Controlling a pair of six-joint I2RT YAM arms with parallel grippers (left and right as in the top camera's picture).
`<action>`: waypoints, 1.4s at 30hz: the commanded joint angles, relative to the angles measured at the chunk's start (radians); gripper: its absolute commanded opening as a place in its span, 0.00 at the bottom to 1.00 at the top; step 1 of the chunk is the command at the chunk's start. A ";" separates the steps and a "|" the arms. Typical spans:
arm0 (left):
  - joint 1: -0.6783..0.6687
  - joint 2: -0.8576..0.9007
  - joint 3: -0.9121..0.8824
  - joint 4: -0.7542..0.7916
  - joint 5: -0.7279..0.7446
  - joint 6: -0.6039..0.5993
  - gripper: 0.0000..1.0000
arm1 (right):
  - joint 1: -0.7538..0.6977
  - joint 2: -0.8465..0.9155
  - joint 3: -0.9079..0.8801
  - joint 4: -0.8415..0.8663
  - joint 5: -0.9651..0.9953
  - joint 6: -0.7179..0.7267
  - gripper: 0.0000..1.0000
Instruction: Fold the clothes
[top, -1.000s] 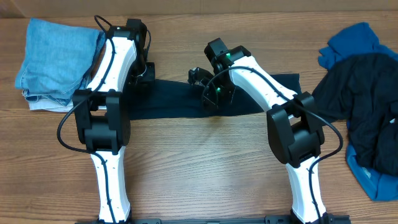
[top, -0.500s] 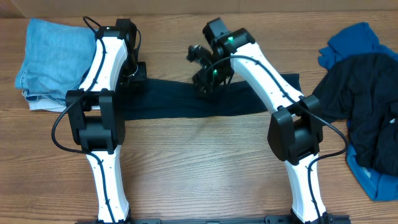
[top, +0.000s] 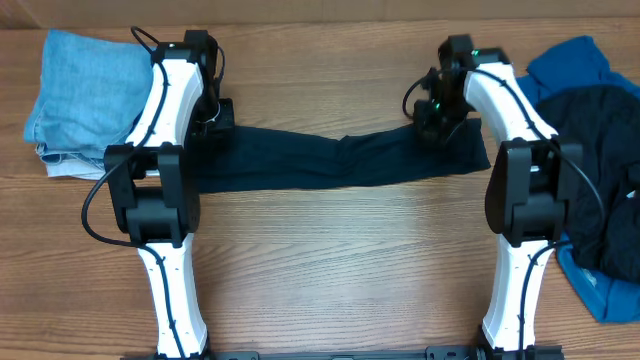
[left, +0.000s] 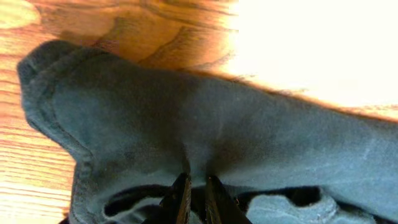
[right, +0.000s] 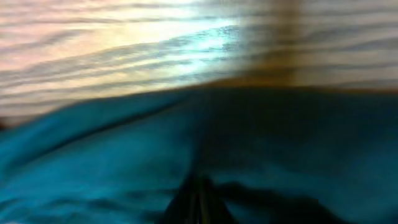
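Observation:
A dark navy shirt (top: 330, 160) lies as a long folded strip across the middle of the table. My left gripper (top: 214, 128) is shut on its left end; in the left wrist view the jaws (left: 197, 186) pinch a ridge of the fabric (left: 249, 124). My right gripper (top: 436, 122) is at the strip's right end, and in the blurred right wrist view its jaws (right: 198, 186) are closed in the fabric (right: 124, 143). A pile of a black shirt (top: 590, 170) and a bright blue shirt (top: 570, 65) lies at the far right.
A stack of pale light-blue, denim-like garments (top: 90, 95) sits at the back left, just left of my left arm. The clothes pile on the right reaches the table's right edge. Bare wood lies between the arm bases in front of the strip.
My right gripper has moved from the middle of the navy shirt to its right end. My left gripper has stayed at the left end.

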 joint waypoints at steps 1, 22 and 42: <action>0.007 -0.024 -0.005 0.010 -0.045 -0.018 0.13 | 0.002 -0.009 -0.107 0.066 0.030 0.008 0.04; 0.051 -0.024 -0.183 0.231 -0.143 0.015 0.04 | -0.095 -0.009 -0.142 0.152 0.196 0.029 0.14; 0.024 -0.024 0.386 -0.158 0.134 -0.019 0.21 | -0.076 -0.009 0.132 0.029 0.165 0.026 0.47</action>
